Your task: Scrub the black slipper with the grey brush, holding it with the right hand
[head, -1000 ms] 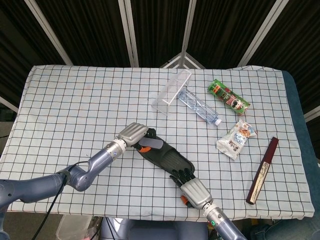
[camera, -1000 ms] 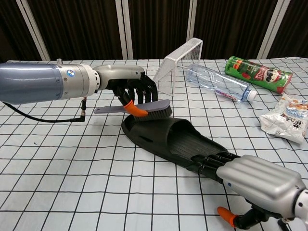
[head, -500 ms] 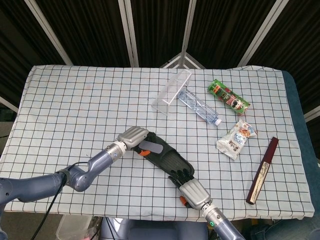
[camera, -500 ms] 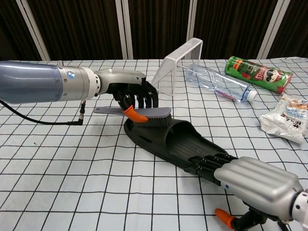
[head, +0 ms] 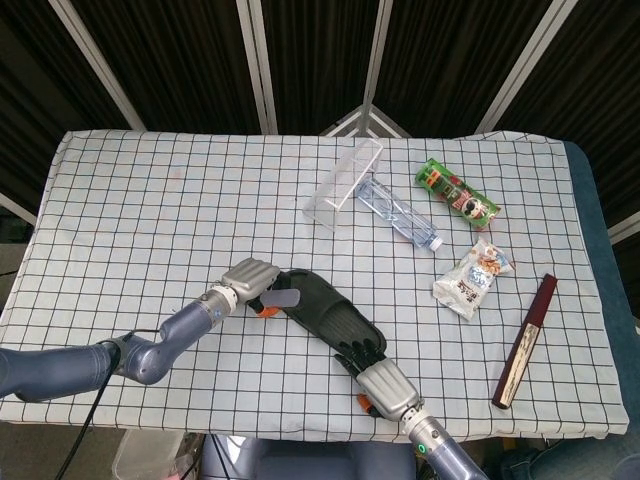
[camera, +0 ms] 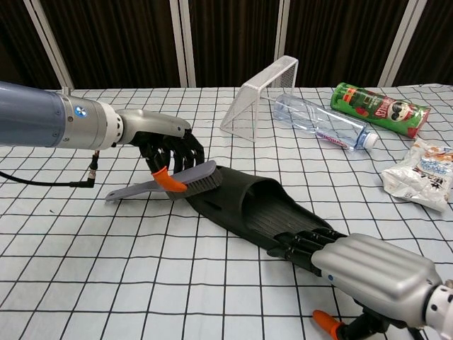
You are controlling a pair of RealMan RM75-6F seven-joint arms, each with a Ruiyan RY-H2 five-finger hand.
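My left robot hand [camera: 172,151] grips the grey plastic brush [camera: 167,182] at the black rubber slipper's [camera: 251,210] far end; my right robot hand [camera: 368,269] pins its near end.

Slipper lies flat on the checked-cloth tabletop [head: 150,210], running diagonally w/ the strap end toward my left. Brush is tilted, handle sticking out to my left, bristles touching the slipper's rim at that end. Left fingers [camera: 182,150] curl over the brush's back, orange-tipped thumb under it. Right fingers [camera: 306,243] rest on the ribbed sole at the end near me, palm down; can't tell if the thumb wraps the edge. In head view, left robot hand [head: 250,281] and right robot hand [head: 384,384] sit at opposite ends of the slipper [head: 325,314].
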